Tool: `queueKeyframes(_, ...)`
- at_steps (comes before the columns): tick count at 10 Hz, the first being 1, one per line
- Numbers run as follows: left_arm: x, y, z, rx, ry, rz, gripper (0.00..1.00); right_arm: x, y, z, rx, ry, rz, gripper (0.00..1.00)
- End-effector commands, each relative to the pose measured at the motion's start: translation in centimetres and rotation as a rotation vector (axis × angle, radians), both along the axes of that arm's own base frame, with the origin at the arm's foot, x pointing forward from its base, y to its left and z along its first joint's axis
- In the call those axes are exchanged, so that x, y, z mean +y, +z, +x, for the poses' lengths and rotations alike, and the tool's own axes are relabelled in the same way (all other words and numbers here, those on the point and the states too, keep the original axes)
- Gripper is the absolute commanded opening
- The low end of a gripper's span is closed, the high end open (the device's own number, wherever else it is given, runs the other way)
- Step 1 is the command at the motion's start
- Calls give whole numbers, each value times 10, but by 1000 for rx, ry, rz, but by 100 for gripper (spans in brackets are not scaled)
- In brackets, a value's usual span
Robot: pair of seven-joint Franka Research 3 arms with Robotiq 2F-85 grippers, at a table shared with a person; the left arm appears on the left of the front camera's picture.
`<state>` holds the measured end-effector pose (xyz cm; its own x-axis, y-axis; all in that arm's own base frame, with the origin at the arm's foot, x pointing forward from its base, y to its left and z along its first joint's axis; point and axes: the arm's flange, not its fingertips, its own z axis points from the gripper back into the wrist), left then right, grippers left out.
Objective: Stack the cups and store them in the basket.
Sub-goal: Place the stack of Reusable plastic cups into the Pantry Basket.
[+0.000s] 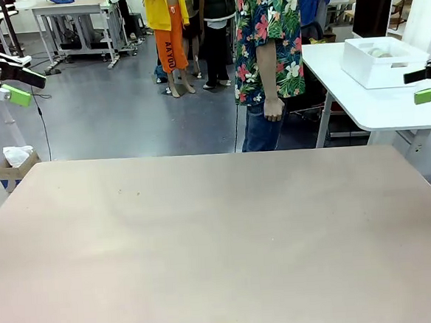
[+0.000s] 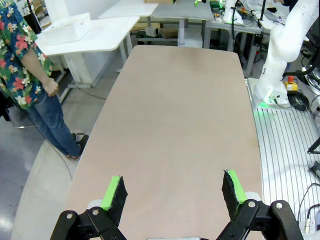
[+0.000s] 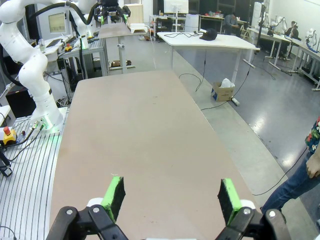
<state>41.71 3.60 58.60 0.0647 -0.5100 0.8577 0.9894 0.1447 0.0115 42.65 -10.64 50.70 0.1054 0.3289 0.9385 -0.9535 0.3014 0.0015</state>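
The basket (image 1: 377, 63) is a white tub standing on a white side table beyond the right far corner of my table; the left wrist view shows the basket (image 2: 67, 29) at its top left. The cups are out of view. My left gripper (image 1: 24, 85) hangs open above the table's left edge, with nothing between its green pads (image 2: 114, 192). Open and empty too, my right gripper (image 1: 426, 84) hovers at the right edge, and the right wrist view shows this gripper (image 3: 171, 197) above bare table.
The beige table (image 1: 221, 235) lies bare in front of me. A person in a floral shirt stands at the far side, one hand (image 1: 273, 109) hanging down. A cardboard box (image 1: 16, 164) sits on the floor at far left.
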Motion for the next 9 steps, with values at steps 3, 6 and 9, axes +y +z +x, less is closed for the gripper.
queueKeyframes(3, -2, 2, -1, 6, -1, -8, 100, 1, 3, 0, 3, -6, -2, 100)
queueKeyframes(6, -2, 2, -1, 6, -1, -8, 100, 1, 3, 0, 3, -6, -2, 100)
queueKeyframes(9, -2, 2, -1, 6, -1, -8, 100, 1, 3, 0, 3, -6, -2, 100)
